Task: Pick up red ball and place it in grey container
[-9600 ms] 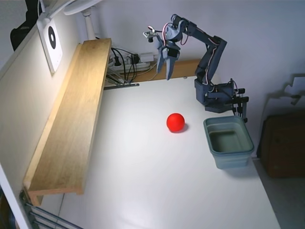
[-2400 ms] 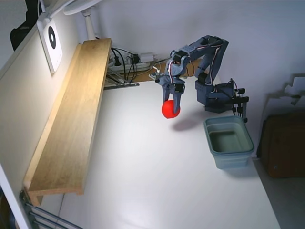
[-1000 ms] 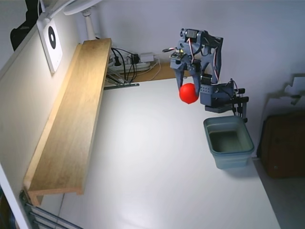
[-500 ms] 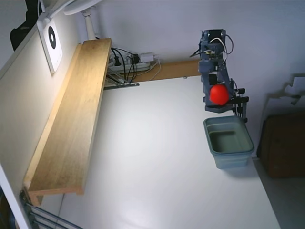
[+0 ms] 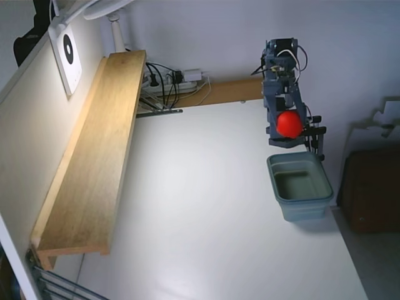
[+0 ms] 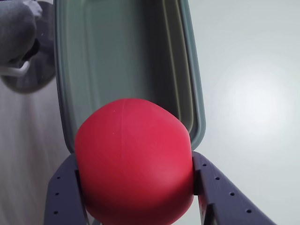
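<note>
The red ball (image 5: pixel 288 124) hangs in the air with my gripper (image 5: pixel 289 128) shut on it, just above the far end of the grey container (image 5: pixel 300 185). In the wrist view the red ball (image 6: pixel 134 161) fills the lower middle, squeezed between two dark blue fingers (image 6: pixel 63 194). Behind it lies the open grey container (image 6: pixel 123 56), seen from above with nothing inside. The tub stands on the white table at the right of the fixed view.
A long wooden shelf (image 5: pixel 94 150) runs along the left side of the table. Cables and a power strip (image 5: pixel 172 81) lie at the back. The arm's base (image 5: pixel 289 131) is clamped beside the tub. The table's right edge (image 5: pixel 347 250) runs close to the tub.
In the last few seconds the arm has swung right with the ball, from mid-table to just above the tub's far end. In the last half second it barely moved.
</note>
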`<state>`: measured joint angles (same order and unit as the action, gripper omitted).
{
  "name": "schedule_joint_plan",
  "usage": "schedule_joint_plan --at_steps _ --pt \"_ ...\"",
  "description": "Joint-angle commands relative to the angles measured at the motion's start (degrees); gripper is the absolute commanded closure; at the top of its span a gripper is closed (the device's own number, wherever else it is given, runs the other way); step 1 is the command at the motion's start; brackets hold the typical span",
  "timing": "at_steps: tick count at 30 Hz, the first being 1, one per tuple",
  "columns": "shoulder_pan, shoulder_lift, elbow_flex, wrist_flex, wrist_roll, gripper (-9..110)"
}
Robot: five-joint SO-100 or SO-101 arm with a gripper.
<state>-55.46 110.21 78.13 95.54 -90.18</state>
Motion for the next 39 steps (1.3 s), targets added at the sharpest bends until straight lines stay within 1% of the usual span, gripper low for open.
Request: schedule_joint_plan --at_steps 1,19,37,38,39 --pt "-0.9 -1.08 -3.46 -1.08 0.18 78" --pt "-0.9 -15.06 -13.86 -4.66 0.18 78" --pt "-0.9 -29.36 -28.75 -4.06 0.18 78" --pt "-0.9 -29.36 -28.75 -4.06 0.18 63" --pt "-0.9 -29.36 -28.75 -4.06 0.18 63"
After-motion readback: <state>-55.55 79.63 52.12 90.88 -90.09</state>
